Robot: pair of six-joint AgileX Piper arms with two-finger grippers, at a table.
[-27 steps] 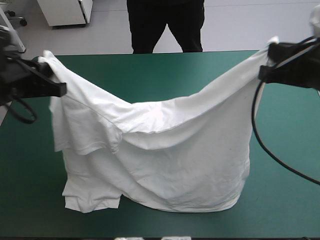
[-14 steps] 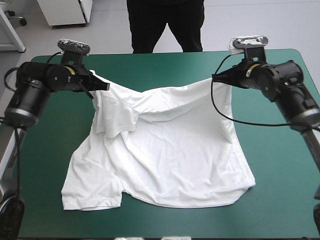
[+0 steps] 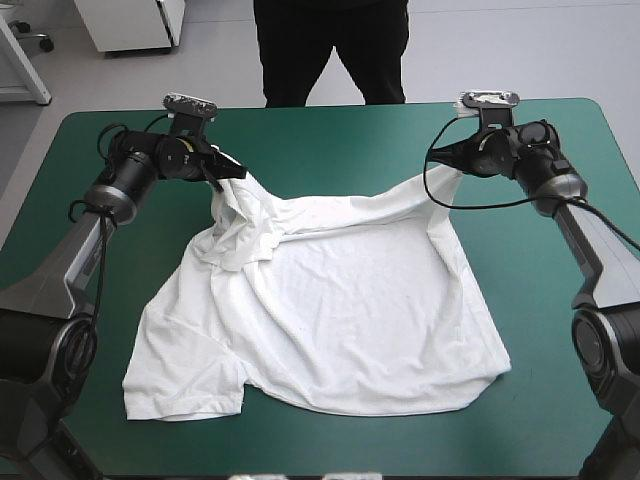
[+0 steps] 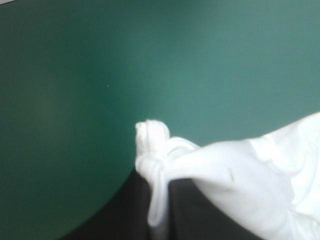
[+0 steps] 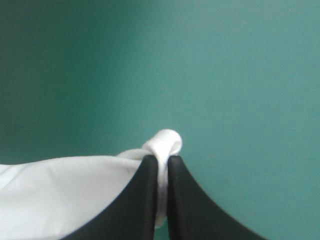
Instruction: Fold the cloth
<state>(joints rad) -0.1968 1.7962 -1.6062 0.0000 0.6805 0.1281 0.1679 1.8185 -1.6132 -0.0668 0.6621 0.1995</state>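
Covering the middle of the teal-green table (image 3: 320, 125), the white T-shirt (image 3: 350, 320) lies mostly flat. Its near edge points toward 6 o'clock, and one short sleeve (image 3: 185, 385) is spread at 7 o'clock. Its far edge is drawn up at two corners and sags between them, with bunched folds on the 10 o'clock side. The left gripper (image 3: 232, 172) has the corner at 10 o'clock of the shirt, and the right gripper (image 3: 447, 160) has the corner at 2 o'clock.

In the left wrist view the black fingers (image 4: 125, 215) are all but closed. A twisted wad of white cloth is pinched between them and pokes out past the tips. In the right wrist view the fingers (image 5: 145, 200) stand nearly together, with a thin white fold clamped in the narrow gap. A small loop of cloth shows just ahead of the tips.
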